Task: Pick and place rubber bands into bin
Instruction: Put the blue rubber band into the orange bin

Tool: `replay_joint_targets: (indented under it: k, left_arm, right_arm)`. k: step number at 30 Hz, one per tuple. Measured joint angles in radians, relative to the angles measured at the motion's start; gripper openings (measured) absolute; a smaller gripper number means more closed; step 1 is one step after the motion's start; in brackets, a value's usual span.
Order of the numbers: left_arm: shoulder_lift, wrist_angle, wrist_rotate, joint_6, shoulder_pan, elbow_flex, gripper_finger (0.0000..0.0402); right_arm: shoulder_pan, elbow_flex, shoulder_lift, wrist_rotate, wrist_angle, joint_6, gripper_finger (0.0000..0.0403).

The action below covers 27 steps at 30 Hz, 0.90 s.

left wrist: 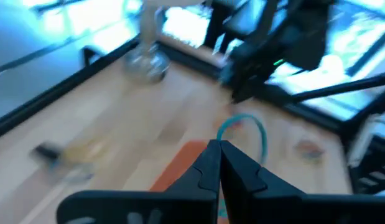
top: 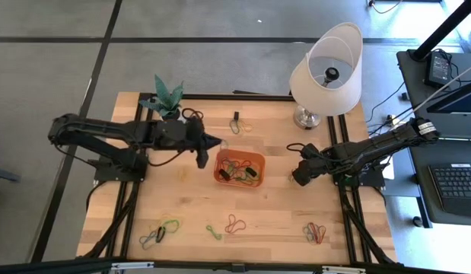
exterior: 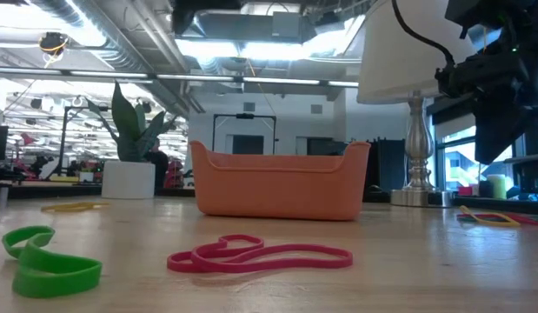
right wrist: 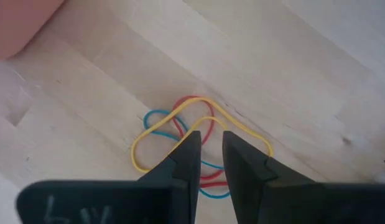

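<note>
Bright ceiling lights glare in low view; left wrist view motion-blurred, bluish; shadows soft

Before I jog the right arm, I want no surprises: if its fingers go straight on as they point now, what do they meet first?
Probably the tangle of yellow, red and blue rubber bands lying on the wooden table, right ahead of the right gripper, whose fingers stand slightly apart; how far off is unclear.

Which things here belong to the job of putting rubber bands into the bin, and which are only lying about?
Job: rubber bands, some on the table, some already in the orange bin.
Lying about: lamp, potted plant, small black object.
</note>
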Motion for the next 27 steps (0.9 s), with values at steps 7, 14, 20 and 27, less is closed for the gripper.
replay_joint_targets:
  k: [7, 14, 20, 27]
  left_arm:
    - [0.102, 0.061, 0.054, 0.048, 0.000, 0.002, 0.0002]
    - [0.289, 0.053, 0.114, 0.049, 0.017, 0.002, 0.0003]
    - [0.418, 0.049, 0.141, 0.015, 0.019, 0.002, 0.0003]
    - [0.441, 0.027, 0.141, 0.030, 0.019, 0.002, 0.0028]
  right_arm:
    - [0.000, 0.000, 0.000, 0.000, 0.006, 0.000, 0.0071]
    - [0.000, 0.000, 0.000, 0.045, 0.030, 0.002, 0.0071]
    - [0.000, 0.000, 0.000, 0.049, 0.059, 0.002, 0.0071]
    - [0.000, 0.000, 0.000, 0.049, 0.085, 0.003, 0.0071]
